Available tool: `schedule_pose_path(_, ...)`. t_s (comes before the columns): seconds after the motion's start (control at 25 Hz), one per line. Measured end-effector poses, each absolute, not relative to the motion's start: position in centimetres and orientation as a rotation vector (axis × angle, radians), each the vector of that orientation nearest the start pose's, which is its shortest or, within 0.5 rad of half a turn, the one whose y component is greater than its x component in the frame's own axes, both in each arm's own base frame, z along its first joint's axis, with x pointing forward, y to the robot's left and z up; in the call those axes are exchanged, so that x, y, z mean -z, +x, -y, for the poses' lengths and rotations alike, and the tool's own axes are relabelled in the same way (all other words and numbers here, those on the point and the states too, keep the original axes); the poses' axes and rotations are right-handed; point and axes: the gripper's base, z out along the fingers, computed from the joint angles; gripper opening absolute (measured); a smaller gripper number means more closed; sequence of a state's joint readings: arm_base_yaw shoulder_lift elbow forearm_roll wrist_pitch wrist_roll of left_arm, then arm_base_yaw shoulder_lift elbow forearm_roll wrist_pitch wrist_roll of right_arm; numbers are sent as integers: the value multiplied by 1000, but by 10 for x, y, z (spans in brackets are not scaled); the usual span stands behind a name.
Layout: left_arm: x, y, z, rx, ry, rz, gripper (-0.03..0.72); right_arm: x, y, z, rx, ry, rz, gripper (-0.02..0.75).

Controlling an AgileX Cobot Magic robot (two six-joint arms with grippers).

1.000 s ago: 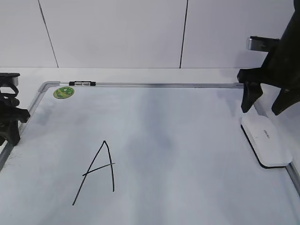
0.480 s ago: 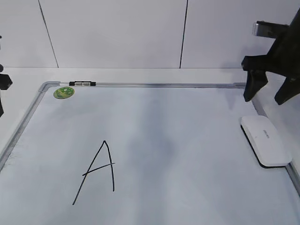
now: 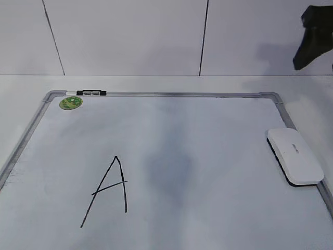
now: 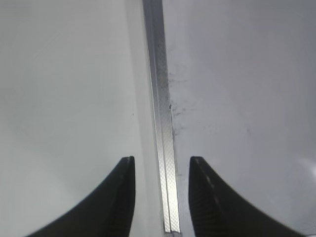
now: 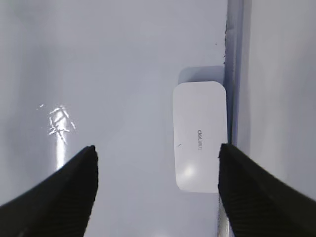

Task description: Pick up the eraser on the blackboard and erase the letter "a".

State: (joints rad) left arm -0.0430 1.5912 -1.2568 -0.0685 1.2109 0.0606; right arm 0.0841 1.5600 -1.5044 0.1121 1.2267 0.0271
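Capital A [image 3: 106,191] sits near, at 7 o'clock on the blackboard [image 3: 156,95]; no lowercase "a" visible. Eraser [image 3: 295,155] lies flat at 3 o'clock by the frame, untouched. Right gripper [image 5: 155,190] hangs above it, jaws wide. Left gripper [image 4: 160,197], jaws apart, straddles the left frame edge.

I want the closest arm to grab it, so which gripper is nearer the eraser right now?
Right. The right gripper hangs open above the eraser, while the left gripper straddles the blackboard frame's opposite edge.

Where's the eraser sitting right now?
The eraser lies flat on the blackboard against its right frame edge in the exterior view, far right of the capital "A", untouched.
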Motion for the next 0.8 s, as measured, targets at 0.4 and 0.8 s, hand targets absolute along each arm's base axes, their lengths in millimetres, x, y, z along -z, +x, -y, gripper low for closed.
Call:
schedule_pose_path(0.4, -308, 229, 13, 56, 137, -2914, 275, -361, 221, -29, -199, -59, -2727, 580)
schedule_pose_path(0.8, -340, 157, 11, 58, 132, -2699, 272, -321, 145, -23, -194, -79, -2773, 580)
